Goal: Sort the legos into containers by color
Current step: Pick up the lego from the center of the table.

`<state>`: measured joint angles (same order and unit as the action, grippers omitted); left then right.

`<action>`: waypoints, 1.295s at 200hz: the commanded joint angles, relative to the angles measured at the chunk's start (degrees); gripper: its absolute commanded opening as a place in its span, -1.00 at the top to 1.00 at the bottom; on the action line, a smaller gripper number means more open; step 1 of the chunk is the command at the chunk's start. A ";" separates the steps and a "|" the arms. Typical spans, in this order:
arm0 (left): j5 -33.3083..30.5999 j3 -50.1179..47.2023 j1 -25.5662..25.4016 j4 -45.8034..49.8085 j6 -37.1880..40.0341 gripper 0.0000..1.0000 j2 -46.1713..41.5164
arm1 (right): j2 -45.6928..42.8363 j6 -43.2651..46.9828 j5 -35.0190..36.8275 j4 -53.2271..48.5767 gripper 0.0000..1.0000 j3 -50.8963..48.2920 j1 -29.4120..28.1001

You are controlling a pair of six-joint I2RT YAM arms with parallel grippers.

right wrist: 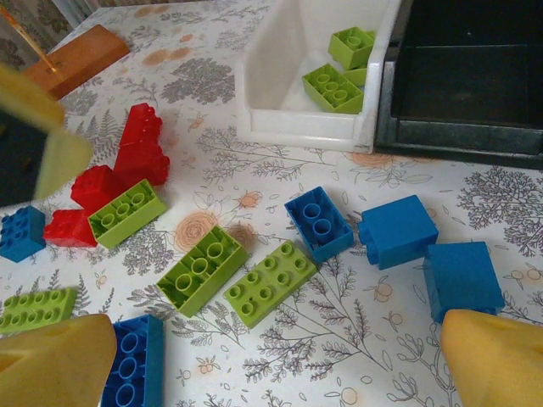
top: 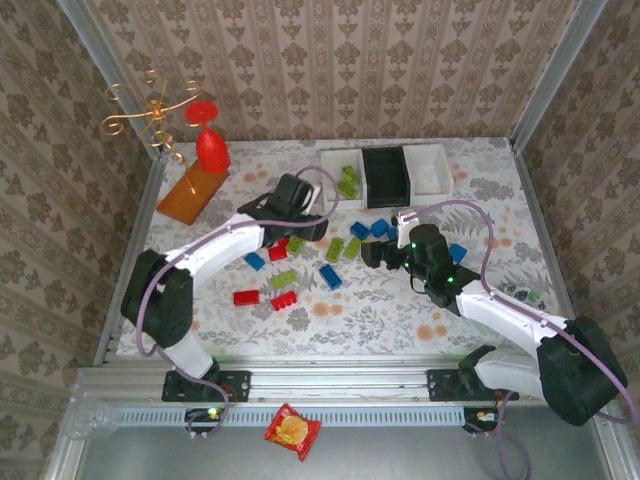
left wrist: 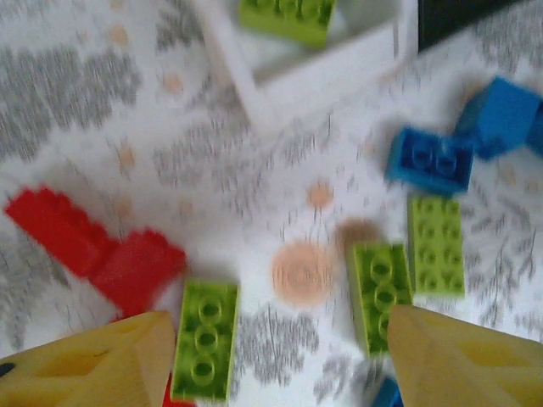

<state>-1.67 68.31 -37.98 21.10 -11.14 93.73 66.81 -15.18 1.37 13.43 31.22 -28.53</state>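
Floral cloth covers the surface (top: pixel 400 300), and patterned wallpaper stands around it. The left gripper (left wrist: pixel 276 369) hangs low over the loose legos with its yellow fingers (left wrist: pixel 93 365) spread apart and nothing between them. Just beside one finger lies a lime green brick (left wrist: pixel 205 339), touching the red bricks (left wrist: pixel 93 246). Near the other finger lies a pair of green bricks (left wrist: pixel 382 288), side by side, and further out a dark blue brick (left wrist: pixel 431 159). Beyond these is the left white bin (left wrist: pixel 246 85), which holds green bricks (left wrist: pixel 284 15).

The right gripper (right wrist: pixel 280 373) is also wide open and empty. It is above blue bricks (right wrist: pixel 399 233) and green ones, and it faces the same white bin and the black bin (right wrist: pixel 475 127) next to it. The right white bin (top: pixel 430 172) at the end of the row looks empty.

I judge that the sorting is at an early stage, because only green pieces are in a bin and most legos are on the surface. The step in hand seems to be the choice of the next green brick. The next move calls for lowering the left gripper until its fingers stand on both sides of one green brick, without catching the red neighbour. Then it should close and carry the brick to the left white bin.
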 commanded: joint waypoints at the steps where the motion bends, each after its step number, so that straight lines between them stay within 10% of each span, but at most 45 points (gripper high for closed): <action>1: 4.39 -5.62 0.70 0.26 -2.08 -0.31 -1.17 | 1.07 -0.53 1.45 -0.76 -0.99 0.20 -0.08; 194: 3.54 2.55 6.34 0.88 2.45 -0.18 16.29 | 1.98 -0.25 2.40 -1.96 -0.99 0.87 -0.03; 259: 2.06 3.32 6.07 -1.37 1.63 0.40 15.25 | 2.99 0.12 -0.10 -0.56 -0.99 0.79 -0.05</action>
<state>0.16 70.67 -31.83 20.78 -9.26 110.30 69.34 -15.16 2.22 12.16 31.22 -28.53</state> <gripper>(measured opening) 0.335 0.994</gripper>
